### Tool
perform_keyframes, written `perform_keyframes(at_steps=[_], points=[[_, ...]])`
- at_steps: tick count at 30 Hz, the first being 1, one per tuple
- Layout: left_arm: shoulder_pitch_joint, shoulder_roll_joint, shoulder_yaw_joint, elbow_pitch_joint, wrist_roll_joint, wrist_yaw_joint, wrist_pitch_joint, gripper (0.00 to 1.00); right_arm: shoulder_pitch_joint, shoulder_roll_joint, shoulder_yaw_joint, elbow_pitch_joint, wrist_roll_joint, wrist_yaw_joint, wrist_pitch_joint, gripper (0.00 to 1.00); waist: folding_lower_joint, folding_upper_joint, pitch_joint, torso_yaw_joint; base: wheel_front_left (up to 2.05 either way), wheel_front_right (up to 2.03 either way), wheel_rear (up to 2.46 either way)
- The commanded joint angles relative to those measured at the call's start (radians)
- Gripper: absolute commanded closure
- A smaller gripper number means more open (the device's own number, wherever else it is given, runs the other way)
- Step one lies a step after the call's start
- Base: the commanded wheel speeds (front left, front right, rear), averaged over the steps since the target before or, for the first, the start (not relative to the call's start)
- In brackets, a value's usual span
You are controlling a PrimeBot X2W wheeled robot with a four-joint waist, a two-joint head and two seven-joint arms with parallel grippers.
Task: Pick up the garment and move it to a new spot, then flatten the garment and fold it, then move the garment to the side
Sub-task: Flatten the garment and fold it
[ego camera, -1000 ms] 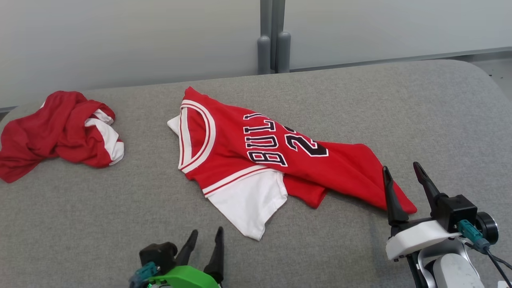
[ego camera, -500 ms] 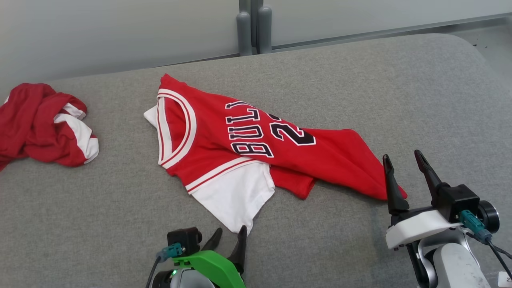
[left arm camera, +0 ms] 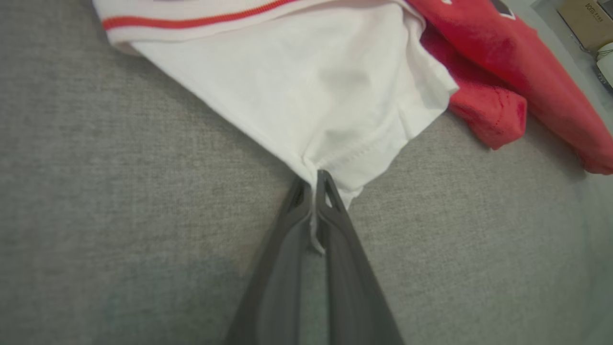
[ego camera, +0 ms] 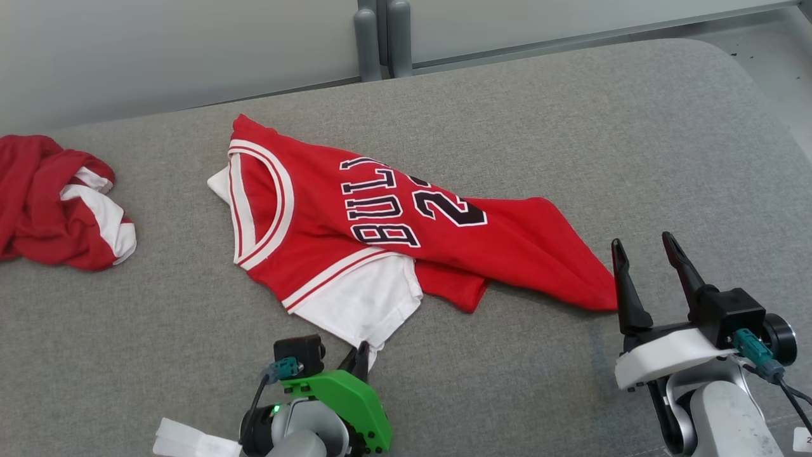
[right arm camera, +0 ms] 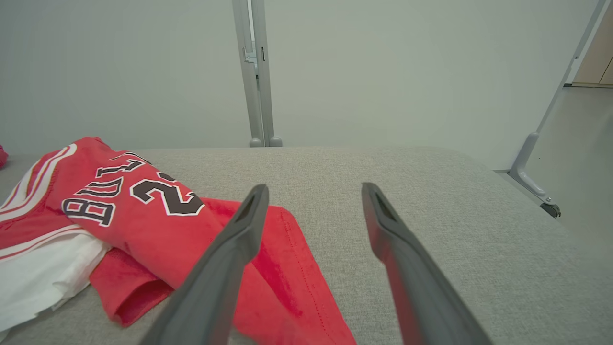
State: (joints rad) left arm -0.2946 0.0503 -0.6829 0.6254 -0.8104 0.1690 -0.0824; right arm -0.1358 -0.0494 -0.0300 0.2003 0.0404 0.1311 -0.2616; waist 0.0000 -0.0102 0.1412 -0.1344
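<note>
**A:** Grey fabric covers the whole table, with a pale wall behind it. Where does the garment sit?

**B:** Mid-table, lettering up and rumpled. A red flap is doubled under beside the sleeve, and the hem trails toward the robot's right. Its white sleeve points back at the robot.

**A:** And the claws?

**B:** The left gripper is pinched tight on the sleeve's hem corner, and cloth bunches between the tips. The right gripper stands wide with nothing between its fingers. It is close by the red hem tip, but I can't tell whether it touches.

**A:** So how far along?

**B:** Barely begun, I'd say. One grasp is made, but the shirt lies on the table, not lifted. Carrying it to a new spot, smoothing, folding and setting it aside all remain.

**A:** That red bundle at the far left?

**B:** Another crumpled piece, well apart — neither arm is near it.
</note>
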Motion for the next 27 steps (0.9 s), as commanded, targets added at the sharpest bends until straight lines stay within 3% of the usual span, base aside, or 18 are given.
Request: perform_keyframes(at_steps=[1, 14, 27], points=[[0.0, 0.001, -0.012, 0.017, -0.009, 0.001, 0.0, 1.0, -0.009, -0.002, -0.006, 0.0, -0.004, -0.001, -0.004, 0.0, 0.0, 0.0102, 0.0, 0.001, 0.0, 0.0, 0.0], [-0.024, 0.033, 0.077, -0.076, -0.037, 0.006, -0.161, 1.0, 0.035, -0.002, -0.081, 0.082, 0.025, 0.0, 0.014, 0.0, 0.0, 0.0102, -0.006, 0.043, 0.0, 0.0, 0.0], [0.156, 0.159, 0.307, -0.522, 0.043, 0.13, -0.183, 1.0, 0.077, -0.002, -0.064, 0.171, 0.074, 0.0, 0.036, 0.0, 0.0, 0.0102, -0.003, 0.066, 0.0, 0.0, 0.0]])
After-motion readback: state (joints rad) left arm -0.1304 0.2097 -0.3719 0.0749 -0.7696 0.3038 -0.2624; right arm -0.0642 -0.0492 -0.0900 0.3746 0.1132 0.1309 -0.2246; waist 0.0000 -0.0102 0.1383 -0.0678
